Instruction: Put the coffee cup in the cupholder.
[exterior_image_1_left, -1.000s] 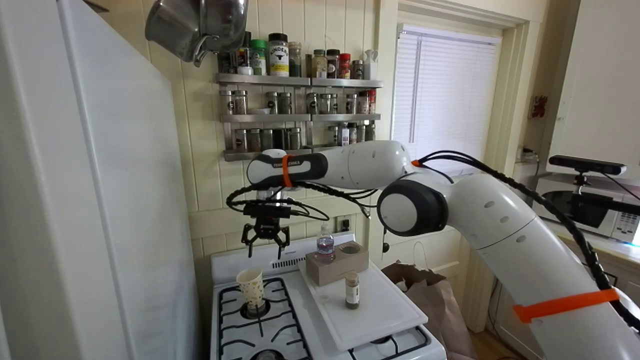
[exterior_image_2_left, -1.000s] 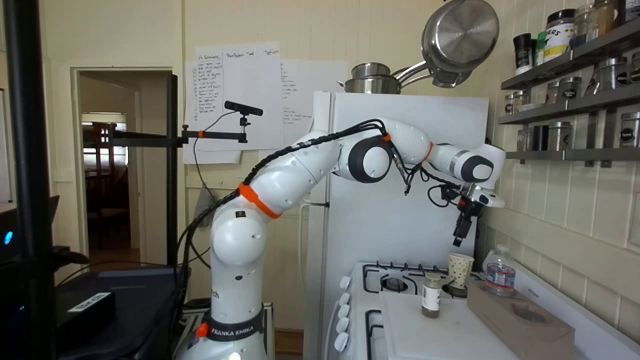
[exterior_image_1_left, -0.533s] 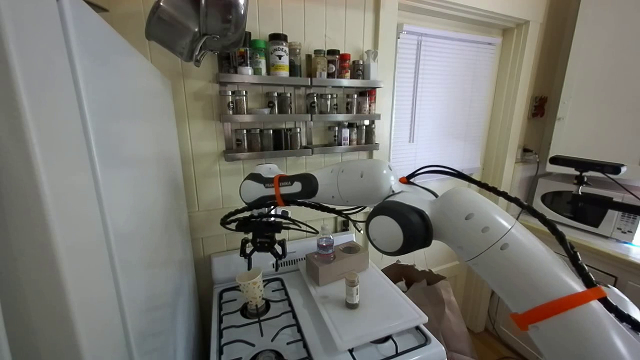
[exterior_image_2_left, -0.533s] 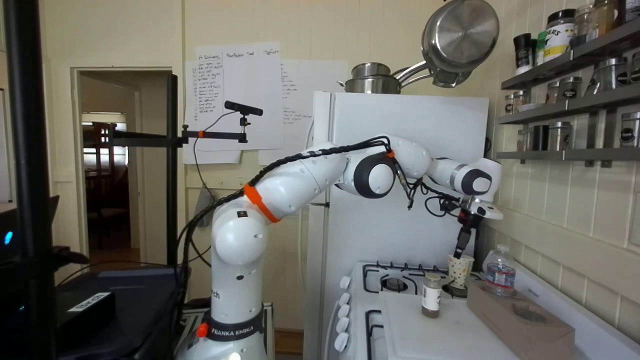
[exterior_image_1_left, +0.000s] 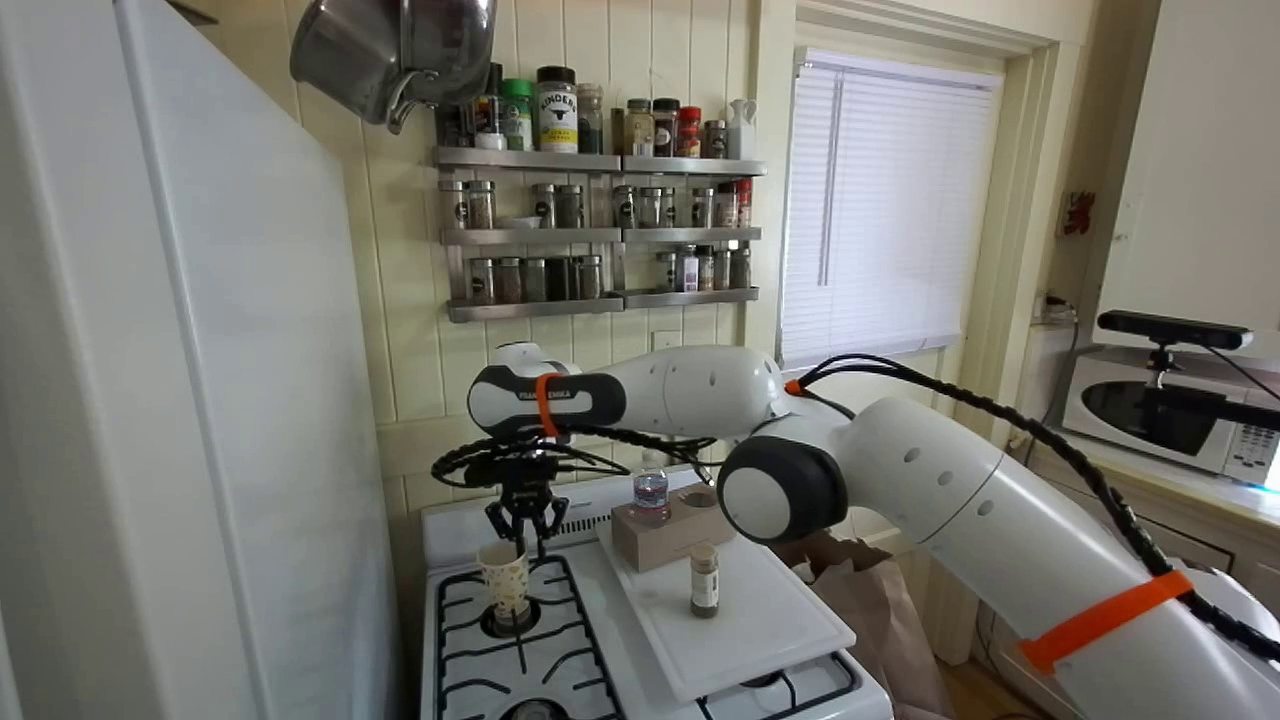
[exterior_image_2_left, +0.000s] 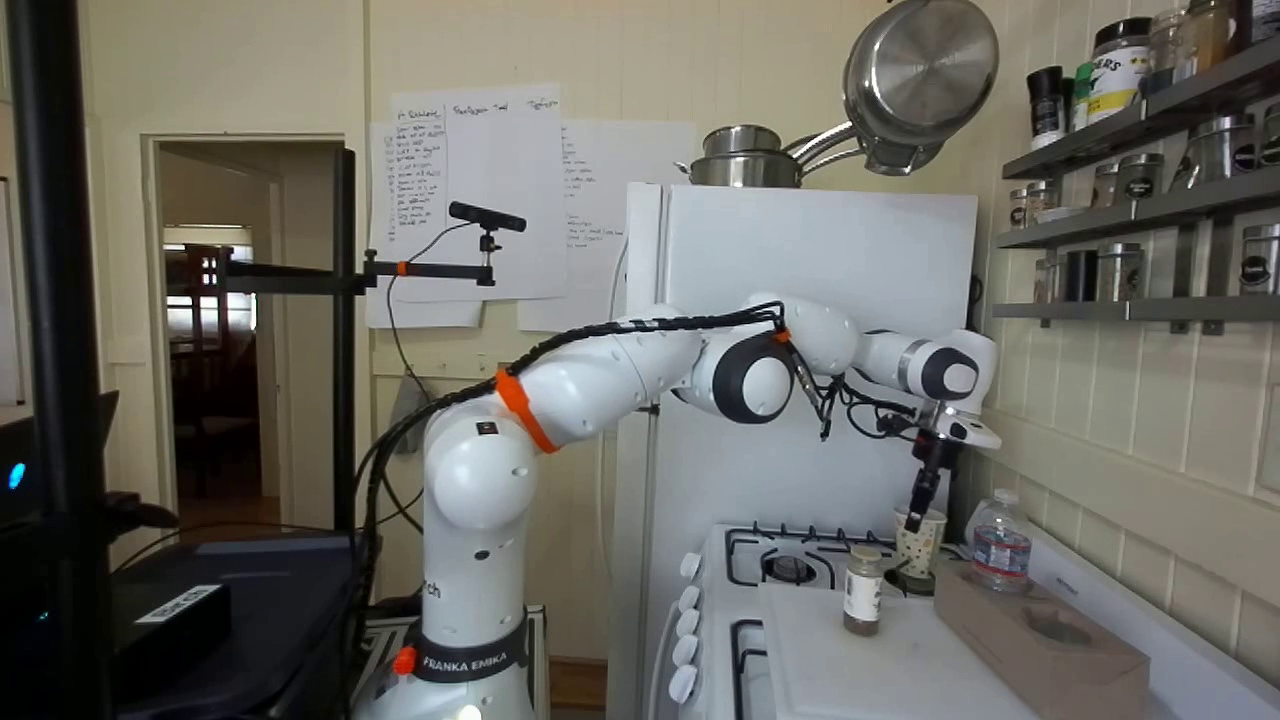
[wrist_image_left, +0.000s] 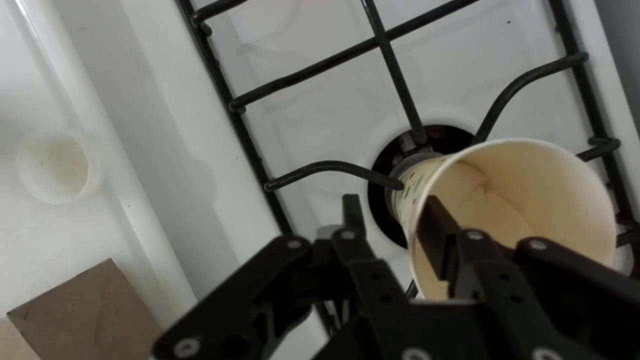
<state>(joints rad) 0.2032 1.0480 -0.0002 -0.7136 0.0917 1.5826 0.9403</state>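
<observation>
The coffee cup (exterior_image_1_left: 503, 582), cream with small printed spots, stands over a rear burner in both exterior views. Its brown-stained inside (wrist_image_left: 530, 200) shows in the wrist view. My gripper (wrist_image_left: 392, 206) is at the near rim, jaws partly closed with a gap between them. One of its fingers (wrist_image_left: 435, 235) reaches inside the cup; the opposite one is outside, apart from the wall. The cupholder, a tan box (exterior_image_1_left: 645, 548), lies at the back of the stove with a round opening at one end. A water bottle (exterior_image_2_left: 1001, 550) stands at its opposite end.
A spice jar (exterior_image_1_left: 704, 585) stands on the white board (exterior_image_1_left: 690, 650) beside the burners. Black grate bars (wrist_image_left: 320, 70) surround the cup's base. The refrigerator (exterior_image_1_left: 260, 400) rises beside the stove, and spice shelves (exterior_image_1_left: 530, 237) hang on the wall behind.
My gripper has come down to the cup, and its jaws have drawn much closer together. One finger is now within the rim. The cup has shifted very slightly.
</observation>
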